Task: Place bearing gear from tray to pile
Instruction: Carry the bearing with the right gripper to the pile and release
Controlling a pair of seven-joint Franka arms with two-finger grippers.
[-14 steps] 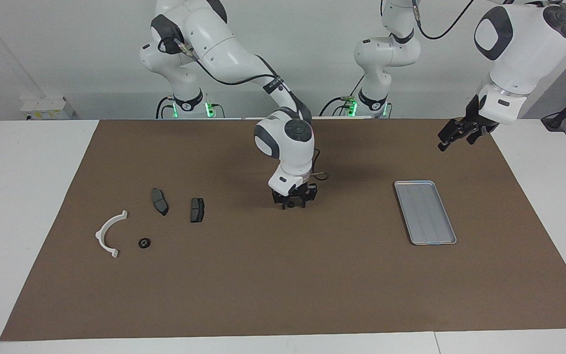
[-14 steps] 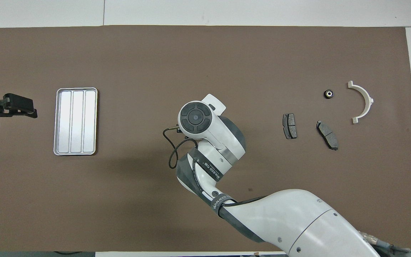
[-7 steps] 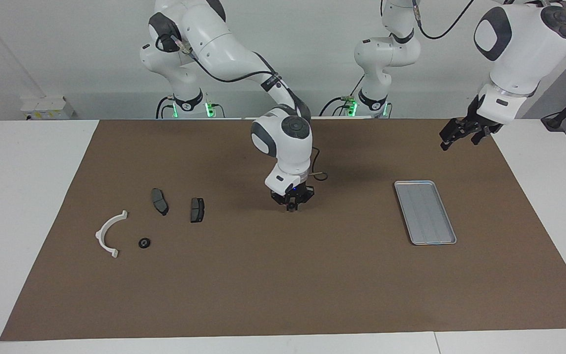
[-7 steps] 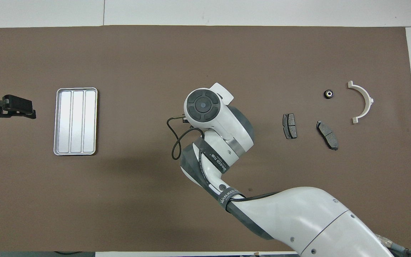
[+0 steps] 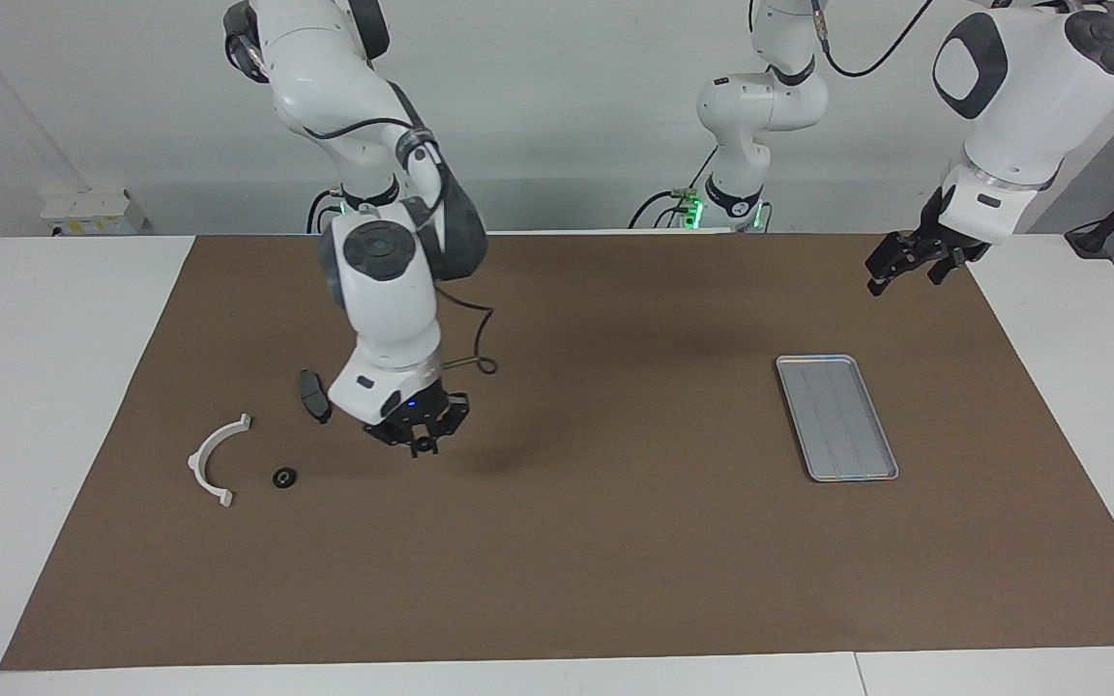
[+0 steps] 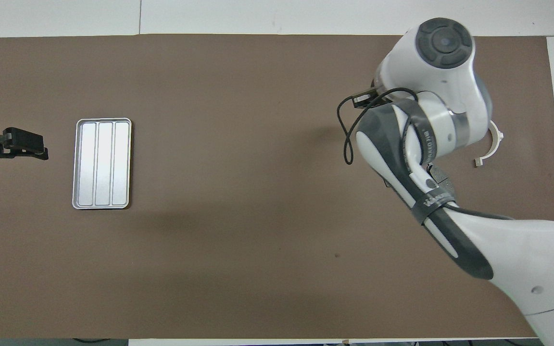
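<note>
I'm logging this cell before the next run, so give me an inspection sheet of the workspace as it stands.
Surface: brown mat on a white table.
Job's things: tray at the left arm's end holds nothing; the small black bearing gear lies on the mat beside the white half-ring bracket, with one dark plate nearer the robots; a second plate is not seen, that spot being hidden by the arm.
Clutter: nothing seen.
Grippers: right gripper shut on something not clearly visible, raised over the mat beside the pile; left gripper open, waiting off the tray's end.
Cables: black cable loop at the right wrist.
Surroundings: white wall, grey box behind the table.
</note>
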